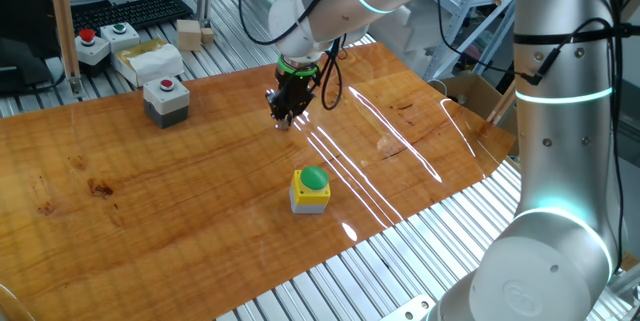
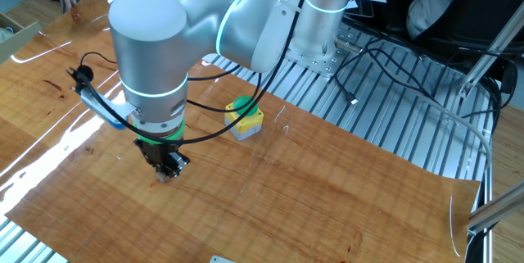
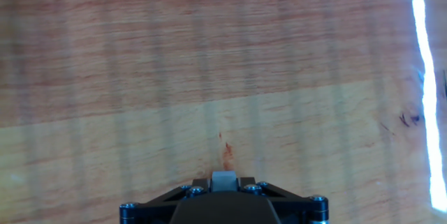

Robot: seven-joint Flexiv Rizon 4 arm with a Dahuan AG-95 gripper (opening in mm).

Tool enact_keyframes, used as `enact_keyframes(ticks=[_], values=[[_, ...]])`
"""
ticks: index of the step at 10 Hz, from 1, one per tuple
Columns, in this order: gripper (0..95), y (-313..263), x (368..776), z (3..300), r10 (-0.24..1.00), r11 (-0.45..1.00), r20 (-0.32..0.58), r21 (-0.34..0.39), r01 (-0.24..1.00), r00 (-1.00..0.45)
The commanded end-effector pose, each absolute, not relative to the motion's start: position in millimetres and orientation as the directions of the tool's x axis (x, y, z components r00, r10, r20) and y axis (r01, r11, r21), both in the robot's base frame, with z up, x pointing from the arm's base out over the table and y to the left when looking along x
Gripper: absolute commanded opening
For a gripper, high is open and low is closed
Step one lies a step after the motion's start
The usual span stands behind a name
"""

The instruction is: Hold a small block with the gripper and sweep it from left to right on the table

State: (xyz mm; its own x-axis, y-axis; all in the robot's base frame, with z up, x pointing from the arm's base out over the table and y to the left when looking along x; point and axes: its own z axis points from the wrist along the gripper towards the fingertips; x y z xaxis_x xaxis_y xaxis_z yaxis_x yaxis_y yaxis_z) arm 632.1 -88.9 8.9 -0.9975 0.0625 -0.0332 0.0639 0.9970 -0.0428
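My gripper (image 1: 288, 117) points straight down at the table (image 1: 200, 191), its tips right at the board, and its jaws stand narrow. In the hand view a small pale-grey square shows between the fingertips; that is the block (image 3: 223, 180), pinched in my gripper (image 3: 223, 185) and resting on or just above the wood. In both fixed views the block shows small and pale between the black fingers, so the hold is a plain sight, not a judgement.

To sweep well, I should keep the wrist upright and the height constant, so the block skims the board without digging in or lifting off. The pressure should be light: the glossy surface will let it slide, but a tilt could lever the block out of so small a pinch. The path should be one straight line across, clear of the green button box (image 1: 310, 189), which sits near my gripper toward the front edge.

The fingertips show at the bottom of the hand view. The other fixed view shows my gripper (image 2: 168, 167) low on the board, but whether block and wood touch I cannot tell.
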Motion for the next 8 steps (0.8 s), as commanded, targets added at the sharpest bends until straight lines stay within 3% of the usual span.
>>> enact_keyframes(ticks=[1,8], values=[[0.0,-89.4,631.6,7.7,0.025,0.998,-0.039,-0.050,0.027,-0.999],[0.0,-89.2,631.5,7.3,0.029,0.998,-0.047,-0.045,0.031,-0.998]])
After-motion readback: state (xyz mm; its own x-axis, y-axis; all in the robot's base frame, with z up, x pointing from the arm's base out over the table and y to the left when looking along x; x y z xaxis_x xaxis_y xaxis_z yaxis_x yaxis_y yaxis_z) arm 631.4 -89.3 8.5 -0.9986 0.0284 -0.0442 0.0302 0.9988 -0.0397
